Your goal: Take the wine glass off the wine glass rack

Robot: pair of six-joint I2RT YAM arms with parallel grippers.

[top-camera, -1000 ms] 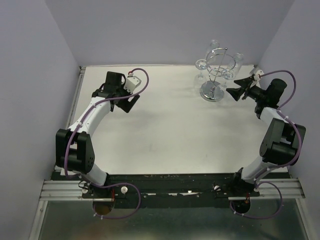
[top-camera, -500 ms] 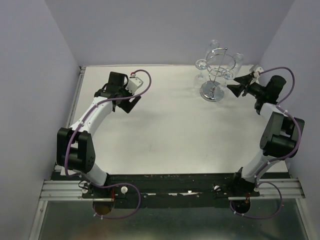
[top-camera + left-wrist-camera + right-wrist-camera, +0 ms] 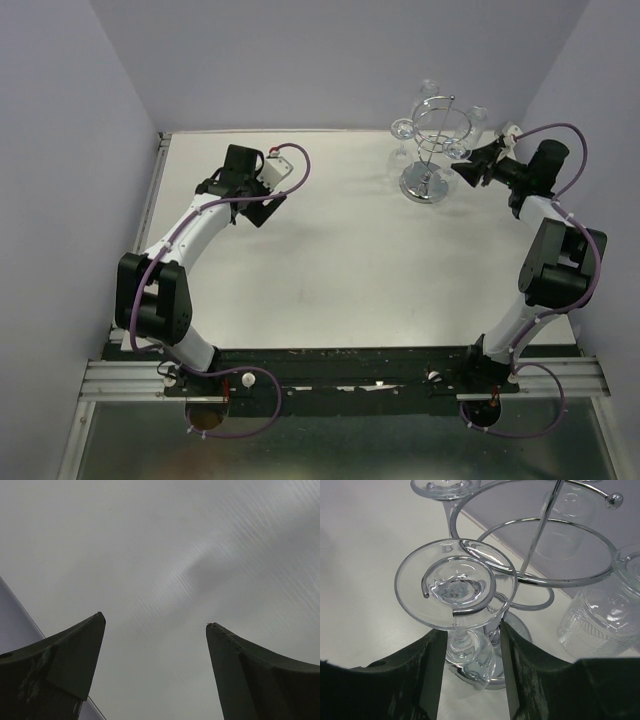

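Right now I see my right gripper point(image 3: 471, 630) straddling the hanging wine glass point(image 3: 455, 587) at lower centre; whether it pinches, I cannot tell. My left gripper point(image 3: 156, 620) gapes wide.

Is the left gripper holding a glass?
No, the left gripper is open, and only the table shows between its fingers.

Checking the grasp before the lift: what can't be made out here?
- Right wrist view: part of the wine glass bowl, hidden by the glass's foot.
- Top view: how many glasses the wine glass rack holds; too small, clear.
- Left wrist view: no rack; only the left gripper and table.
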